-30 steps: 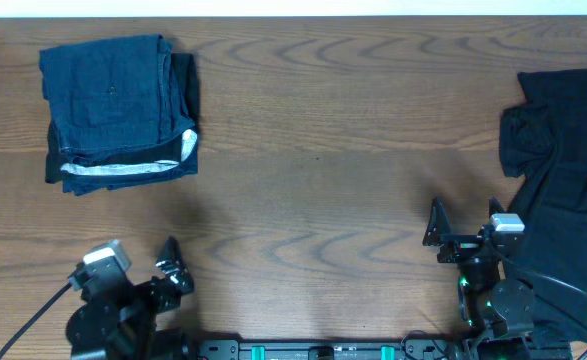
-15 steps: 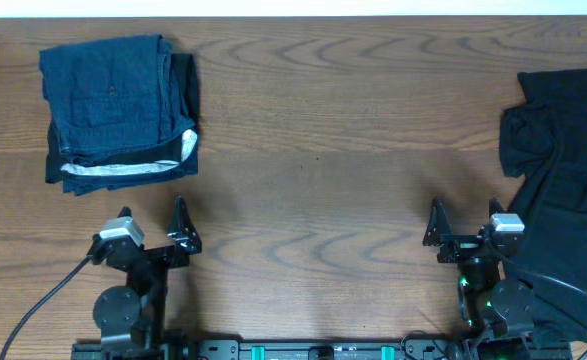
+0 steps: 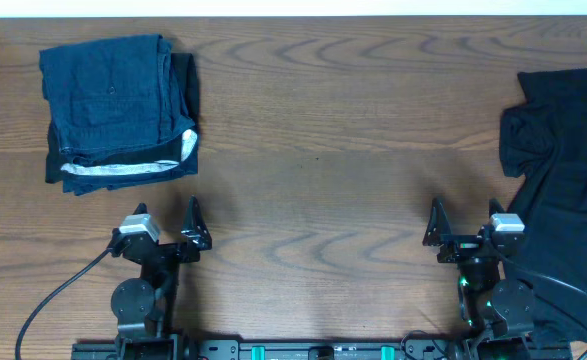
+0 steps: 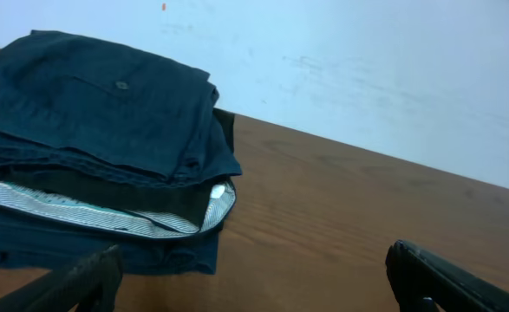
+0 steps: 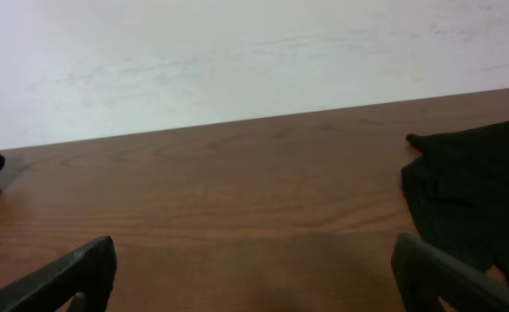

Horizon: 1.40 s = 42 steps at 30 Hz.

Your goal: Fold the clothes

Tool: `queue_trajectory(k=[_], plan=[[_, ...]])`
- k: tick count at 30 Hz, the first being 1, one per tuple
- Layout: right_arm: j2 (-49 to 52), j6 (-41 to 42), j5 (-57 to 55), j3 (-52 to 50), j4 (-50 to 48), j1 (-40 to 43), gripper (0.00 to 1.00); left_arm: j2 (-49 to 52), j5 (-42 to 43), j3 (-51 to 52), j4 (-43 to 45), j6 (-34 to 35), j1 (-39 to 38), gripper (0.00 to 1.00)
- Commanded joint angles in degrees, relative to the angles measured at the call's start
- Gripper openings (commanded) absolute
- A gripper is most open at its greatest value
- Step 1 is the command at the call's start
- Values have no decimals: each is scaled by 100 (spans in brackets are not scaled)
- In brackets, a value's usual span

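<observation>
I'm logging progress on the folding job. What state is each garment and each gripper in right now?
navy shorts pile: folded and stacked, neither gripper touching it.
black garment: unfolded, rumpled, lying loose.
left gripper: open, holding nothing.
right gripper: open, holding nothing.

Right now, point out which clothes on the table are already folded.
The navy-blue stack at far left: squared layers with a striped pale edge showing along the front. The black garment at far right lies spread and rumpled, not folded.
</observation>
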State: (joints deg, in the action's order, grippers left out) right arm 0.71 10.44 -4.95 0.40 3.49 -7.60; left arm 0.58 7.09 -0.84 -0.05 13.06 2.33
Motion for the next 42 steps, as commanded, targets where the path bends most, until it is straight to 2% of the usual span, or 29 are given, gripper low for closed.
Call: queue_trajectory(k=[1, 6, 15, 42], plan=[[-35, -22, -66, -11, 17, 22, 99, -46, -33, 61, -37, -345, -140, 98], [-35, -22, -66, -11, 17, 22, 99, -46, -35, 61, -352, -767, -319, 98], [-35, -22, -66, -11, 17, 22, 99, -46, -33, 61, -345, -1910, -520, 98], [-35, -22, -66, -11, 17, 22, 99, -35, -33, 61, -337, -1904, -520, 98]])
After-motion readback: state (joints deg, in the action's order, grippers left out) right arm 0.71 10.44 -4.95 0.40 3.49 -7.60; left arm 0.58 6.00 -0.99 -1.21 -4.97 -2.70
